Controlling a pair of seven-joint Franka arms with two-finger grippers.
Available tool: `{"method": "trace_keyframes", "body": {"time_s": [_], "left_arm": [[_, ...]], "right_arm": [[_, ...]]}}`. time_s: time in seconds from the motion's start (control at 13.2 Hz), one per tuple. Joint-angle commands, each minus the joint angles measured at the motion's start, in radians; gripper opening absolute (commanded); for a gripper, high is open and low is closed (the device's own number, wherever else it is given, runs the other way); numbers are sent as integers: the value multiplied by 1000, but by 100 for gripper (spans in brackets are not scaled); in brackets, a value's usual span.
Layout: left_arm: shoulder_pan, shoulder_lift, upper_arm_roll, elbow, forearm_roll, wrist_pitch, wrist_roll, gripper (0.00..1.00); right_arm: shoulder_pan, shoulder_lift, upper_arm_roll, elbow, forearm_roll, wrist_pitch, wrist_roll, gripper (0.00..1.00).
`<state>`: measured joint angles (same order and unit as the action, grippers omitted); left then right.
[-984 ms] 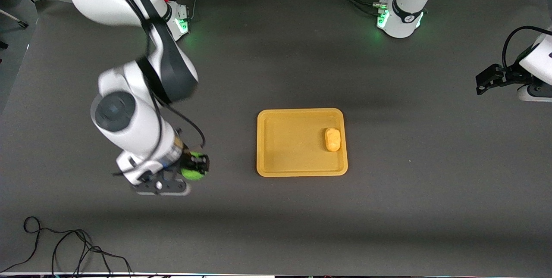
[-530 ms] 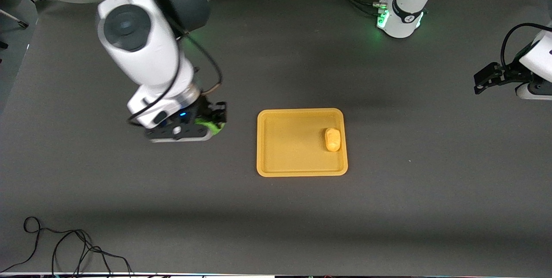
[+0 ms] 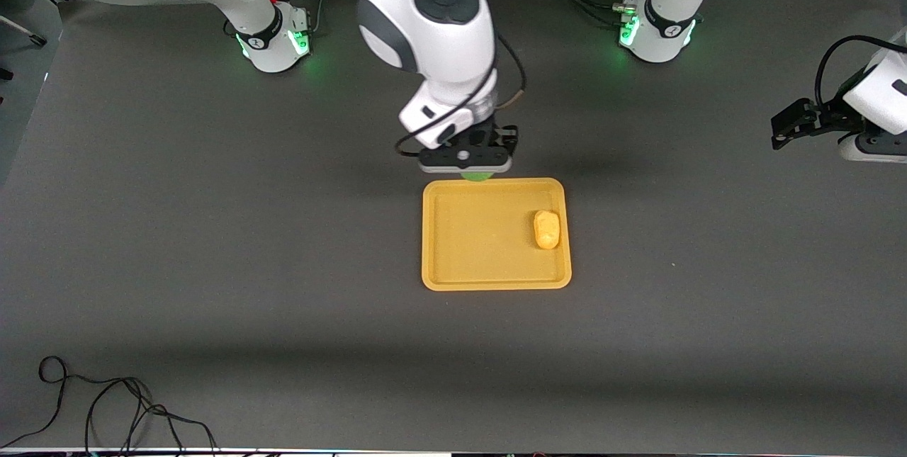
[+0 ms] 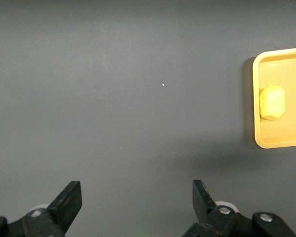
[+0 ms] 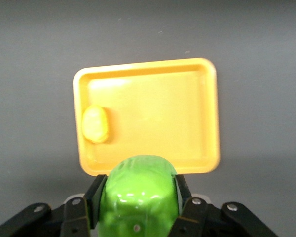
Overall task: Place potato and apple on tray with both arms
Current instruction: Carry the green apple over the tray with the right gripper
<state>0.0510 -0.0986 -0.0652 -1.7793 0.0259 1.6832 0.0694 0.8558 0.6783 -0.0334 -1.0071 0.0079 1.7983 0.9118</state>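
Note:
The yellow-orange tray (image 3: 489, 276) lies mid-table. The potato (image 3: 546, 229) rests in it, near the rim toward the left arm's end; it also shows in the right wrist view (image 5: 95, 124) and the left wrist view (image 4: 272, 102). My right gripper (image 3: 473, 166) is shut on the green apple (image 5: 138, 192) and hangs over the tray's rim nearest the robot bases; in the front view only a sliver of apple (image 3: 475, 176) shows under the hand. My left gripper (image 4: 137, 197) is open and empty, up over bare table at the left arm's end, where it waits.
The tray's floor (image 5: 153, 118) beside the potato is bare. A black cable (image 3: 106, 407) coils at the table's near corner toward the right arm's end. The two arm bases (image 3: 273, 39) stand along the edge farthest from the front camera.
My right arm has carried the apple up off the table near the right arm's end and swung it across to the tray's rim. The left arm has barely moved.

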Motion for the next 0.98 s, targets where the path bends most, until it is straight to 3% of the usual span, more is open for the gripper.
{"method": "trace_keyframes", "body": {"time_s": [0.0, 0.3, 0.83, 0.91], "left_arm": [[-10, 14, 5, 31, -6, -23, -14, 100], [-8, 20, 5, 31, -6, -23, -17, 100], [-7, 30, 7, 31, -6, -19, -8, 100], [-5, 31, 5, 31, -4, -19, -7, 100]], "right_arm": [[26, 137, -14, 64, -14, 85, 45, 42], [40, 302, -19, 59, -95, 222, 61, 42], [23, 406, -39, 44, -126, 348, 62, 45], [23, 405, -39, 44, -126, 346, 64, 76]]}}
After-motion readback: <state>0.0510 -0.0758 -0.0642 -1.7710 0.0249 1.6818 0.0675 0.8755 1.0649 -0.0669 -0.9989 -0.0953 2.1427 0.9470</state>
